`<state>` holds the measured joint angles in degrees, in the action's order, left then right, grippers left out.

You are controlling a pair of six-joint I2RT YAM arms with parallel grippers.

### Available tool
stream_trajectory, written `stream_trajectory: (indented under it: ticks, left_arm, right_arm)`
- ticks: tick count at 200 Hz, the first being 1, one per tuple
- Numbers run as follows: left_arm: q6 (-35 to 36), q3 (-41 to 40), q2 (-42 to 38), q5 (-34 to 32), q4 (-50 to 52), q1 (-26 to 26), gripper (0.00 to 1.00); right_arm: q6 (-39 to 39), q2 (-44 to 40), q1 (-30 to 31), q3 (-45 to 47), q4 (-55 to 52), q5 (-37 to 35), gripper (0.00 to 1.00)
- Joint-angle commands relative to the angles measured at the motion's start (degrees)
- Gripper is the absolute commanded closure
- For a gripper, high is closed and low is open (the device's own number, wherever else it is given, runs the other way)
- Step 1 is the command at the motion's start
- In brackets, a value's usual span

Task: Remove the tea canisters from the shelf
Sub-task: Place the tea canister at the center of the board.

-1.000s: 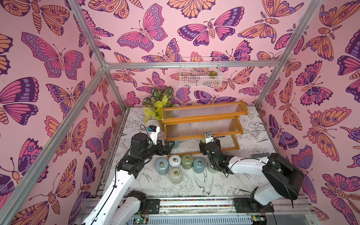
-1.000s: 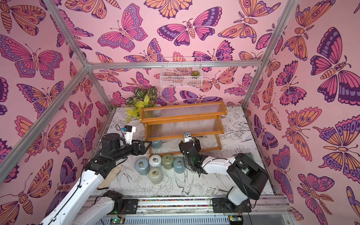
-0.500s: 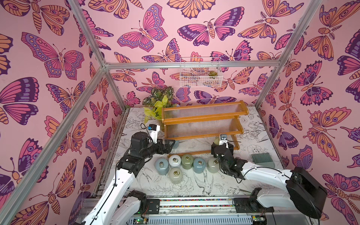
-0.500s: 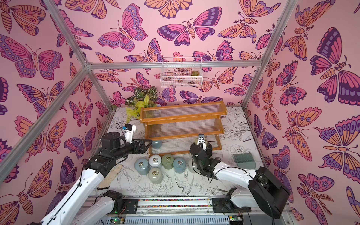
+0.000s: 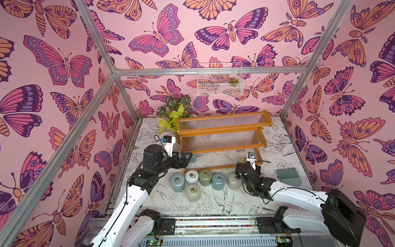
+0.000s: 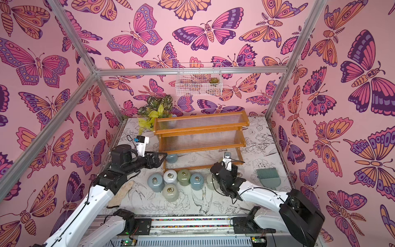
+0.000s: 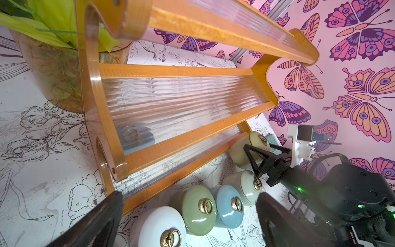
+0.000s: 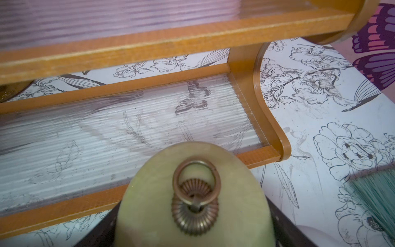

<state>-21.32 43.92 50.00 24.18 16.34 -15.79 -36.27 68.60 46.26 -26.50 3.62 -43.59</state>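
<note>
By the right end of the shelf (image 5: 223, 130) a cream canister (image 8: 192, 192) is clamped in the right end effector (image 7: 259, 150) for removal, while the left end effector (image 6: 162, 158) is held apart toward a pale blue canister (image 6: 172, 158) on the bottom tier.

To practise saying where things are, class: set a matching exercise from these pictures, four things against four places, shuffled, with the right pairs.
Things: 1 succulent; 2 brush; 3 cream canister; 4 leafy plant.
Places: a in the right pincer; b by the shelf's left end; c in the wire basket; d lying flat on the table.
Pairs: 1-c, 2-d, 3-a, 4-b.
</note>
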Motion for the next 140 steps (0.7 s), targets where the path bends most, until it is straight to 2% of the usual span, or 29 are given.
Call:
stream_trajectory:
  ticks: [1, 89, 140]
  left_arm:
    - [-0.04, 1.34, -0.34, -0.17, -0.6, -0.22, 0.0]
    - [-0.87, 1.72, -0.29, 0.24, -0.56, -0.39, 0.0]
    - [-1.0, 1.34, -1.04, 0.06, -0.58, -0.44, 0.0]
  right_arm:
    - [-2.29, 1.11, 0.15, -0.04, -2.08, 0.62, 0.27]
    - [-6.2, 6.43, 0.18, -0.13, -4.17, -3.16, 0.24]
    - [-11.57, 6.29, 0.09, -0.17, -11.56, -6.33, 0.24]
